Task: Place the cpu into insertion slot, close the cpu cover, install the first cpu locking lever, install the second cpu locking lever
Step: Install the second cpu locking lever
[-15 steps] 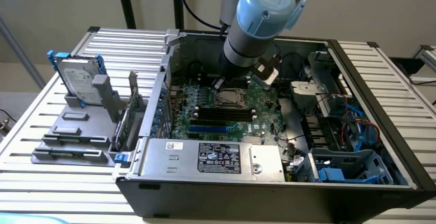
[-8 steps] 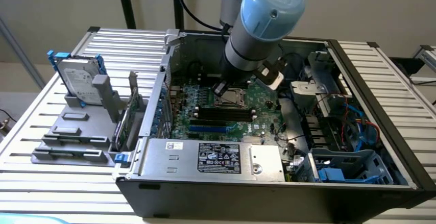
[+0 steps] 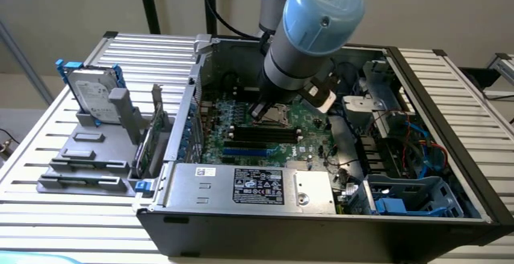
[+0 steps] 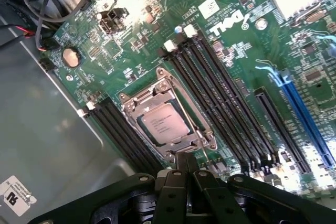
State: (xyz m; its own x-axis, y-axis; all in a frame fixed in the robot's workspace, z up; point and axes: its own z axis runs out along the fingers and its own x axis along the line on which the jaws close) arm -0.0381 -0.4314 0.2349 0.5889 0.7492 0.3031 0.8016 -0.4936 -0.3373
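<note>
The cpu point(image 4: 164, 123), a pale square chip, lies flat in the insertion slot point(image 3: 277, 115) on the green board. The silver cpu cover point(image 4: 134, 109) is folded down around it like a frame. A thin wire locking lever point(image 4: 187, 109) runs along one side of the socket towards its near corner. My gripper point(image 4: 186, 167) is shut, its black fingertips pressed together with nothing between them, right at that corner by the lever's end. In the exterior view the arm's wrist point(image 3: 293, 65) hangs straight over the socket and the fingers show just below the wrist.
Long black memory slots point(image 4: 226, 93) flank the socket, with a blue slot point(image 4: 307, 114) further out. A grey metal case wall point(image 4: 37, 129) is close by. The power supply point(image 3: 241, 184), a cable bundle point(image 3: 401, 138) and a blue drive cage point(image 3: 410, 198) crowd the case. A hard drive point(image 3: 92, 92) stands outside.
</note>
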